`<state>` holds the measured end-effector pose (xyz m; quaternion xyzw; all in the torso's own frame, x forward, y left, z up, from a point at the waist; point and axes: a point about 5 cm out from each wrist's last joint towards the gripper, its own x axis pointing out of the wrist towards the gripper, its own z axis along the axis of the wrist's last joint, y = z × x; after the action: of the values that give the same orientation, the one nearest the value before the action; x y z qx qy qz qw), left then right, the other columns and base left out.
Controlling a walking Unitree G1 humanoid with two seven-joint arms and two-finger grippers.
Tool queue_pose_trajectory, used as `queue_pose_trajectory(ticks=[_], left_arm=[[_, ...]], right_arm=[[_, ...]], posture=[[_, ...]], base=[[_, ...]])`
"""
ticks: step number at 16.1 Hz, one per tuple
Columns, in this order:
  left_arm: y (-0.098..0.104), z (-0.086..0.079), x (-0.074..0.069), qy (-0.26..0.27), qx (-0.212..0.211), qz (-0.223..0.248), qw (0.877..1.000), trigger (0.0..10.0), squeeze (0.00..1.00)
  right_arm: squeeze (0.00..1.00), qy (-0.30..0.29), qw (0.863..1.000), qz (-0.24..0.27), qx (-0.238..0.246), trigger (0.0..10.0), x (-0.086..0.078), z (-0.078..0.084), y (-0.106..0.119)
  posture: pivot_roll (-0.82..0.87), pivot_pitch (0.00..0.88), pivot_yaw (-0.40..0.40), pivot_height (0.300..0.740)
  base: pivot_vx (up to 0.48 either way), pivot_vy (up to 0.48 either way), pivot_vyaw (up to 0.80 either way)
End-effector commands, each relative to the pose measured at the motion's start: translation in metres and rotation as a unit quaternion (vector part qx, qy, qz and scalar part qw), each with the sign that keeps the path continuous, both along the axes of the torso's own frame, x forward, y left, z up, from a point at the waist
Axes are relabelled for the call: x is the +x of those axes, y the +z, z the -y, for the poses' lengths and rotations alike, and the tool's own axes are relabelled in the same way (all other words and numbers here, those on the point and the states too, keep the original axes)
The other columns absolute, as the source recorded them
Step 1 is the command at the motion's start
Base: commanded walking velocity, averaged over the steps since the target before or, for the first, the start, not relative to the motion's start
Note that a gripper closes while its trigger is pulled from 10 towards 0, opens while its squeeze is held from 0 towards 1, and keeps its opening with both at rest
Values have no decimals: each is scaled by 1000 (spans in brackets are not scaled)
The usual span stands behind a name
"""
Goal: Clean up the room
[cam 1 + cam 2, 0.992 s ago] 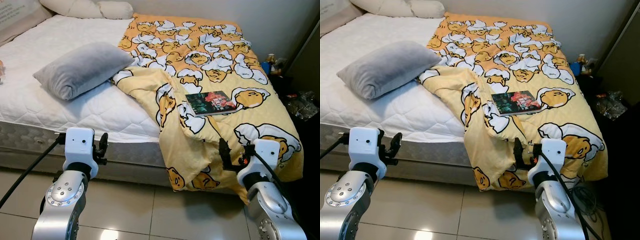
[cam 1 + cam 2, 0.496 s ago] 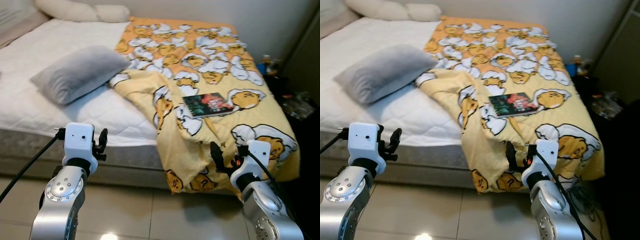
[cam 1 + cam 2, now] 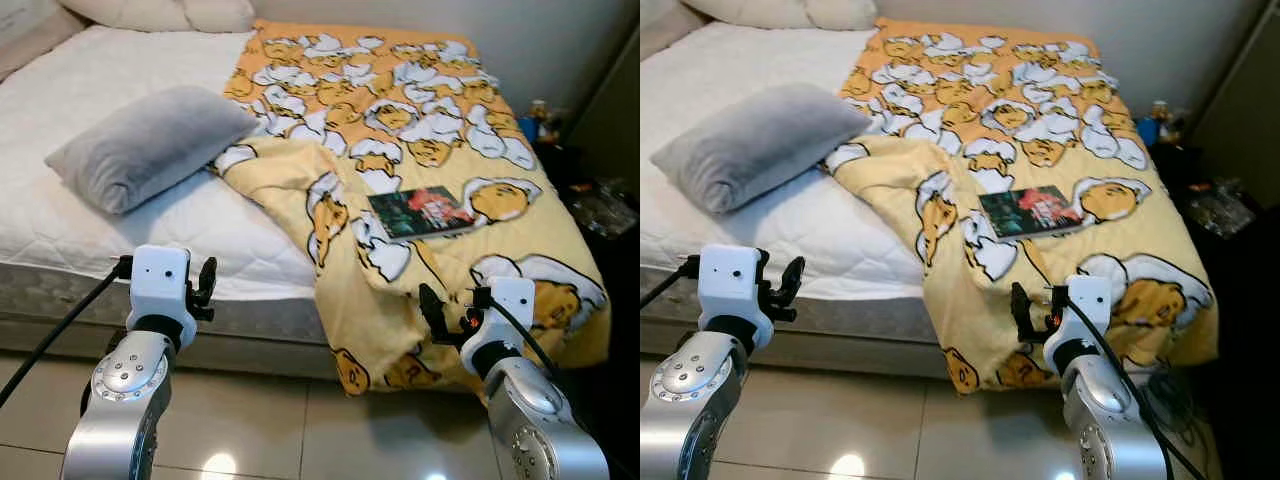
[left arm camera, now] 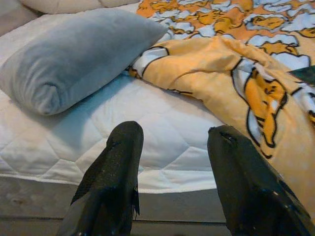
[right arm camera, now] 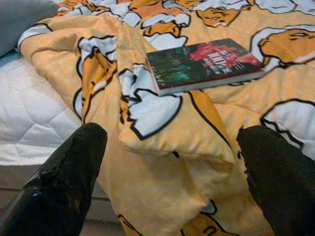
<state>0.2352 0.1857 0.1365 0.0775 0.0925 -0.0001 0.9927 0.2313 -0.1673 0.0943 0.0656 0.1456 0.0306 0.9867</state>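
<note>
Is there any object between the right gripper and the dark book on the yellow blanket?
Nothing solid: only a raised fold of the yellow patterned blanket lies between the open right gripper and the dark book.

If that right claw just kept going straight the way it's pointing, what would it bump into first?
Most likely the blanket, where it bunches over the bed edge: the right end effector is open and aimed at that fold. The book lies farther along, though depth is hard to judge.
</note>
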Motion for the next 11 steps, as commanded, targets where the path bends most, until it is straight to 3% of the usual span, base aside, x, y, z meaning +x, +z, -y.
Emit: queue_pose_trajectory(ticks=[1,11], left_arm=[[-1,1,1,0,-2,-4,1000,10000,16],[0,0,1,-4,4,-1,1000,10000,0]], right_arm=[[0,1,1000,2,-5,10000,2,1,0],[0,-6,1000,16,-16,10000,11,2,3]], posture=[[-76,0,-19,740],[-72,0,-26,740]], base=[[345,0,0],[340,0,0]])
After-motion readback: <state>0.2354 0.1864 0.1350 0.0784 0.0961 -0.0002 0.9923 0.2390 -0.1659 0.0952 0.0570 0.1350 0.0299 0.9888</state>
